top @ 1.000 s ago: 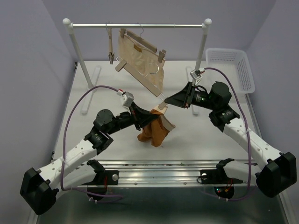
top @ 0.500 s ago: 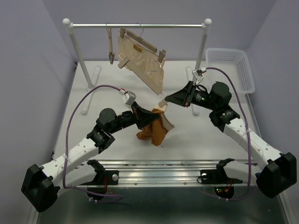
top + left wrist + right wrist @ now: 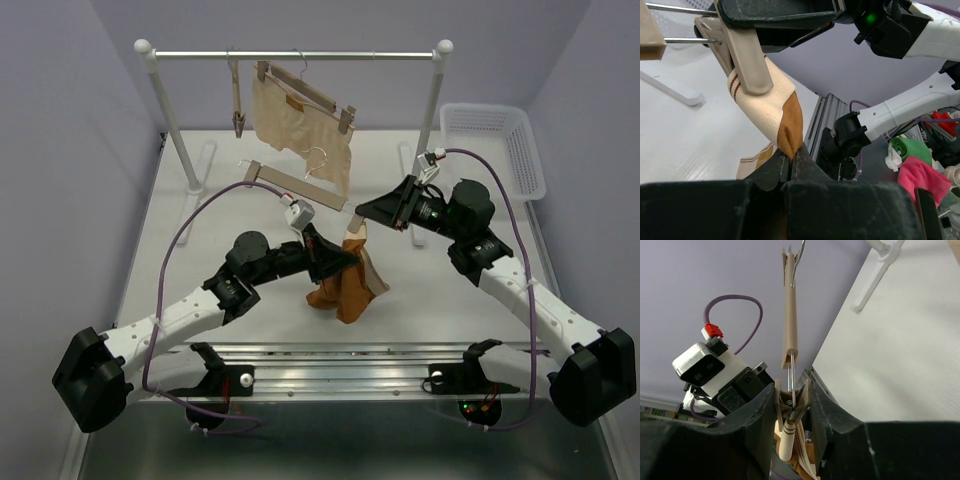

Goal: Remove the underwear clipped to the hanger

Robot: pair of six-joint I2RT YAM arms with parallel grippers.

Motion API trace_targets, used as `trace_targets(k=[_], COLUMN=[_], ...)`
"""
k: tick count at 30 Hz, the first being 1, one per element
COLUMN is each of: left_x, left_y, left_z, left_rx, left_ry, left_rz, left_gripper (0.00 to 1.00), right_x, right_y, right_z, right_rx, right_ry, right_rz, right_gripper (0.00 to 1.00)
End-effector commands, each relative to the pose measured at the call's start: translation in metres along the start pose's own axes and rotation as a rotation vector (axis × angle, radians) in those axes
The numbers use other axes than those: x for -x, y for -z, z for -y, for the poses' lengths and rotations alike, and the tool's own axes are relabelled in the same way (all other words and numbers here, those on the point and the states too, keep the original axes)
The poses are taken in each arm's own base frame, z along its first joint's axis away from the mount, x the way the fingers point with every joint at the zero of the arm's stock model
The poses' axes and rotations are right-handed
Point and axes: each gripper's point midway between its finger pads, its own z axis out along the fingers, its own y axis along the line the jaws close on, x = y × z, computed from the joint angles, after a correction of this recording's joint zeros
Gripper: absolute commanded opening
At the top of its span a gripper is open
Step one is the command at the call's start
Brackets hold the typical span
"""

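Step in hand: by my read, freeing the rust-orange brief point(image 3: 348, 290) from one clip point(image 3: 747, 60) on a hanger point(image 3: 789, 315) held low over the bench point(image 3: 420, 300).
Left gripper point(image 3: 790, 160): jaws fully closed, pinching a fold of orange cloth just under the cream waistband.
Right gripper point(image 3: 792, 412): jaws pressed onto the clip's two handles from either side, nothing else in them.
Where the brief is: centre of the top view, bunched into a cone, its top at the clip and its bottom seemingly on the bench.
Doing it well: squeeze the clip handles hard first, then draw the cloth straight down out of the clip's mouth. Pull early and the waistband stretches or the hanger gets dragged.
Hedge: the left wrist view shows the clip lying over the striped waistband, but I cannot tell whether its mouth has opened yet.
Cloth: soft, limp knit, thick ribbed waistband with two thin rust stripes; it folds and gives.
Clip: rigid beige peg, smooth, riding on thin metal rods.
Hanger: broad flat-sided beige bar with a wire hook, tilted.
Waiting: the beige brief point(image 3: 300, 130) hangs clipped to a second hanger on the rail point(image 3: 380, 56), upper centre of the top view.
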Motion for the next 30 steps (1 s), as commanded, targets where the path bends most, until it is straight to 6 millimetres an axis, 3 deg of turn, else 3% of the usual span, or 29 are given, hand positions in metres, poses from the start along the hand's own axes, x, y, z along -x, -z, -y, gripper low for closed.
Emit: trace_targets(k=[1,3,7,12,23,30], left_x=[0.025,0.027,0.029,0.029,0.022,0.013], left_y=[-0.008,-0.010,-0.011,-0.010,-0.012,-0.002], left_z=[0.031,0.030,0.027,0.029,0.031,0.031], left_rx=[-0.109,-0.107,-0.088,-0.092,-0.104,-0.096], left_ry=[-0.066,-0.067,-0.065,-0.064,-0.048,-0.029], left_rz=[0.050,0.052,0.064,0.065,0.046,0.043], left_gripper=[0.00,0.00,0.00,0.00,0.00,0.00], right_x=[0.027,0.023,0.021,0.038,0.045,0.068], right_y=[0.006,0.007,0.009,0.018,0.021,0.033], right_z=[-0.027,-0.030,-0.021,-0.012,-0.009,-0.015], right_rx=[0.069,0.087,0.038,-0.034,-0.043,-0.098], right_ry=[0.070,0.087,0.099,0.097,0.102,0.161], right_rz=[0.129,0.110,0.108,0.242,0.290,0.407], right_gripper=[0.10,0.01,0.01,0.01,0.01,0.01])
